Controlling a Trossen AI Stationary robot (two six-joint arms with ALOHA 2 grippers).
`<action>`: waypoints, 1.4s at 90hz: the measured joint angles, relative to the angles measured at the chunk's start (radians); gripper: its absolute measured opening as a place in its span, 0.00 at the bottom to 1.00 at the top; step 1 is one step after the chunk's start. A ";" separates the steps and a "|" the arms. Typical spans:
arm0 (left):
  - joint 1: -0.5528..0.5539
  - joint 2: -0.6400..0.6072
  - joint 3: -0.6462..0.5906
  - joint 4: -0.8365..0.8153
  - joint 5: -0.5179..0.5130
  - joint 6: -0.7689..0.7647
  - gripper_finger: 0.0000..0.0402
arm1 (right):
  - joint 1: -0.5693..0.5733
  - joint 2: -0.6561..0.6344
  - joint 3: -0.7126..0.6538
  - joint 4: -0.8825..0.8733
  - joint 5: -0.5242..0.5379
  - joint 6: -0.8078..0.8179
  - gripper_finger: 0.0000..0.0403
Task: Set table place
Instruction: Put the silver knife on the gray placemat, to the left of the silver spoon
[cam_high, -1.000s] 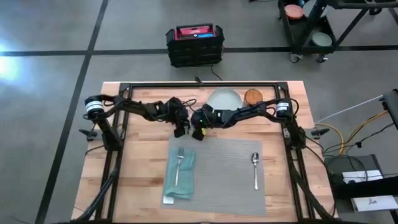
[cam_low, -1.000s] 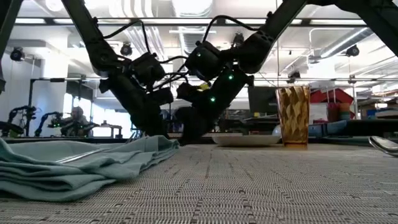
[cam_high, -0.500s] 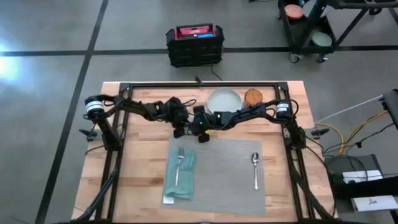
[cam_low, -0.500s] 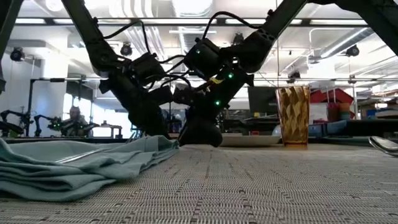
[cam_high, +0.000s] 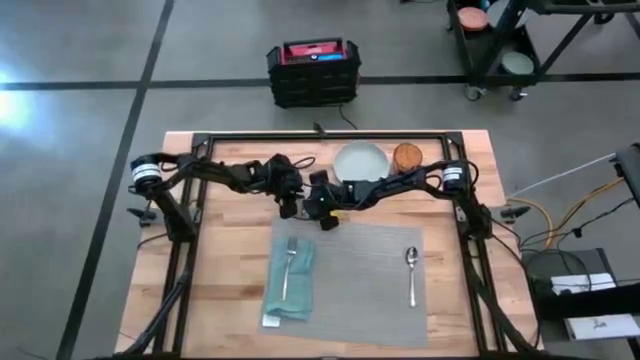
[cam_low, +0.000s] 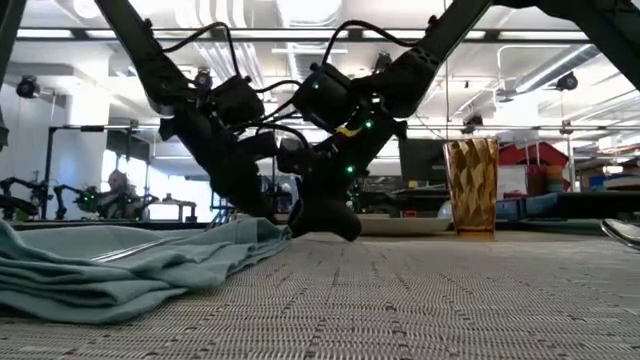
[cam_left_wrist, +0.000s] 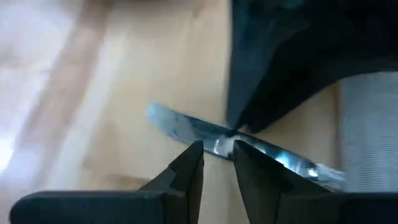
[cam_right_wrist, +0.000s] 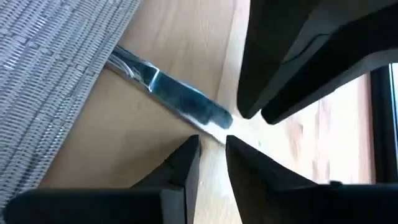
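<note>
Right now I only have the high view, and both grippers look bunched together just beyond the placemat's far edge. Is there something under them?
Observer: Yes. A knife lies flat on the bare table, hidden from you by the arms.
Operator: Is it on the placemat at all?
Observer: One end reaches the placemat at its edge; the rest lies on wood.
Operator: Which gripper is at it?
Observer: Both. The left gripper is about midway along the knife, and the right gripper meets it from the opposite side.
</note>
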 joint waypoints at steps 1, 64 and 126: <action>0.000 0.000 -0.001 -0.001 0.000 0.004 0.19 | 0.000 0.000 0.001 -0.001 -0.001 0.000 0.18; -0.001 0.076 -0.027 0.087 0.028 0.106 0.19 | 0.000 -0.006 0.009 -0.024 -0.001 -0.012 0.43; -0.002 0.101 -0.029 0.145 0.074 0.092 0.19 | -0.002 0.047 0.007 0.063 -0.011 -0.167 0.27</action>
